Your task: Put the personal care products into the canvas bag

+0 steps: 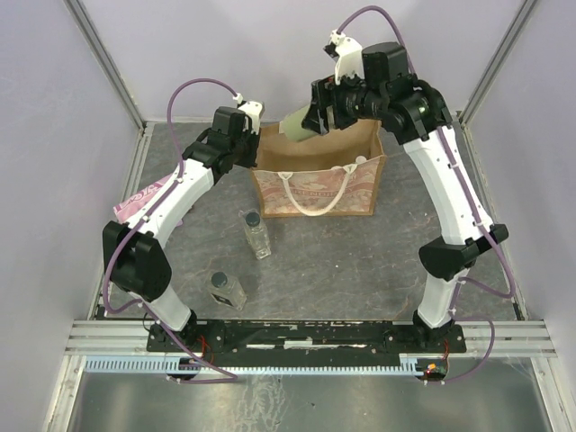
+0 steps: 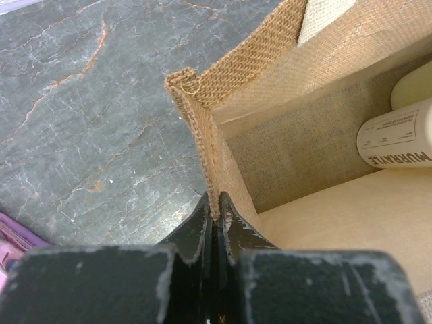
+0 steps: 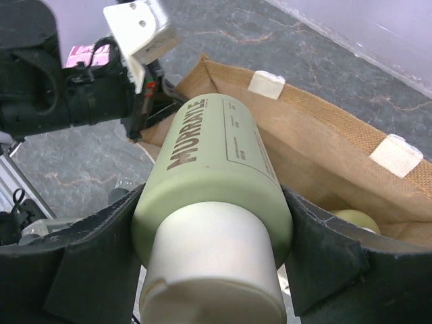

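Note:
The brown canvas bag (image 1: pixel 315 184) stands open at the table's far middle. My left gripper (image 2: pixel 216 209) is shut on the bag's left rim (image 2: pixel 202 135), pinching the fabric edge. My right gripper (image 3: pixel 212 223) is shut on a pale yellow bottle (image 3: pixel 216 169) with a cream-white cap and holds it tilted above the bag's opening; the bottle also shows in the top view (image 1: pixel 301 124). Another pale yellow bottle (image 2: pixel 398 138) lies inside the bag, and a second pale shape (image 2: pixel 415 84) lies behind it. Two clear bottles with black caps (image 1: pixel 256 232) (image 1: pixel 225 288) rest on the table in front of the bag.
A flat pink packet (image 1: pixel 137 200) lies at the left under my left arm. Metal frame rails (image 1: pixel 306 337) run along the near edge, and side posts rise at both back corners. The bag's cream rope handle (image 1: pixel 315 200) hangs down its front panel.

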You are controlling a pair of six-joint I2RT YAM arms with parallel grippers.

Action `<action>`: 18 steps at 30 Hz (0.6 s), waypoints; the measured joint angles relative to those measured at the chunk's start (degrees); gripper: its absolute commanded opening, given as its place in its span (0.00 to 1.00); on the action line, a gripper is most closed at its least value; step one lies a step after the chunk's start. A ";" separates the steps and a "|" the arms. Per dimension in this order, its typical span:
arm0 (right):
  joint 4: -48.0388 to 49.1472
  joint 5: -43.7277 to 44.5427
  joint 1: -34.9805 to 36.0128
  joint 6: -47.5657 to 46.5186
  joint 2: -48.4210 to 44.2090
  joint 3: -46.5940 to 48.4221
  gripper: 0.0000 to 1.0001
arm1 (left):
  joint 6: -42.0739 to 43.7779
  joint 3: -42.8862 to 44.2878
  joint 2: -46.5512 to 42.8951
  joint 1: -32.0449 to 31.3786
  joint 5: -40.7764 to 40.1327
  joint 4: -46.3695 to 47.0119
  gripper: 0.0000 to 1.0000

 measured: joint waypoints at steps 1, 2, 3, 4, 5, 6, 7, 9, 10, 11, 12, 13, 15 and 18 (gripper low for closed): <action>0.39 -0.81 -0.79 0.39 0.35 0.00 0.00 | 0.00 0.00 0.00 0.00 0.00 0.00 0.03; 0.63 -1.40 -1.51 0.72 0.85 0.07 0.00 | 0.00 0.00 0.00 0.00 -0.02 0.00 0.03; 0.59 -1.70 -1.97 0.85 1.68 0.33 0.00 | 0.00 0.00 -0.02 0.00 -0.02 0.00 0.03; 0.48 -1.79 -2.38 0.87 2.60 0.63 0.00 | 0.00 0.00 -0.02 0.00 -0.04 0.00 0.03; 0.50 -1.75 -2.78 0.83 3.85 0.72 0.00 | 0.00 0.00 -0.04 0.00 -0.07 0.00 0.03; 0.37 -1.70 -3.02 0.81 5.01 0.72 0.00 | 0.00 0.00 -0.09 0.00 -0.11 -0.02 0.03; 0.13 -1.70 -3.08 0.76 6.14 0.63 0.00 | 0.00 0.00 -0.13 0.00 -0.17 -0.07 0.03; -0.37 -1.90 -3.13 0.81 8.39 -0.55 0.00 | 0.00 0.00 -0.17 -0.02 -0.26 -0.20 0.03; -1.03 -2.19 -3.06 0.83 9.53 -1.16 0.00 | 0.00 0.00 -0.17 -0.02 -0.37 -0.26 0.03; -1.55 -2.56 -3.02 0.90 10.40 -1.44 0.00 | 0.00 0.00 -0.20 -0.02 -0.44 -0.28 0.03; -2.19 -2.95 -2.91 1.01 11.61 -1.79 0.00 | 0.00 0.00 -0.20 -0.02 -0.46 -0.31 0.03; -2.56 -3.15 -2.82 1.03 12.37 -1.88 0.00 | 0.00 0.00 -0.22 -0.02 -0.46 -0.31 0.03; -3.23 -3.23 -2.45 1.03 13.79 -1.88 0.00 | 0.00 0.00 -0.24 -0.02 -0.46 -0.33 0.03; -4.96 -3.08 -1.44 0.87 15.43 -0.81 0.00 | 0.00 0.02 -0.24 -0.02 -0.50 -0.44 0.03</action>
